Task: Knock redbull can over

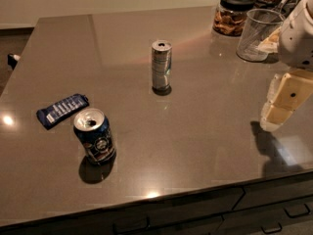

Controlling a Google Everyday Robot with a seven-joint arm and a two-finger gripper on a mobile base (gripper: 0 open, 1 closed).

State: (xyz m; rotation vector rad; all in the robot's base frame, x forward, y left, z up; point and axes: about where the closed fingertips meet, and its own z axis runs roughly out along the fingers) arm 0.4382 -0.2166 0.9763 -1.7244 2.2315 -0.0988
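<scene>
The redbull can [161, 66], tall, slim, silver and blue, stands upright near the middle of the grey countertop [195, 131]. My gripper [279, 109], white and cream, hangs over the right side of the counter, well to the right of the can and a little nearer the front edge. It touches nothing. Its shadow falls on the counter below it.
A shorter, wider dark blue can [94, 136] stands at the front left, with a flat dark blue wrapper [62, 109] behind it. A clear plastic cup [257, 35] and a black-lidded glass jar [232, 12] stand at the back right. Drawers run below the front edge.
</scene>
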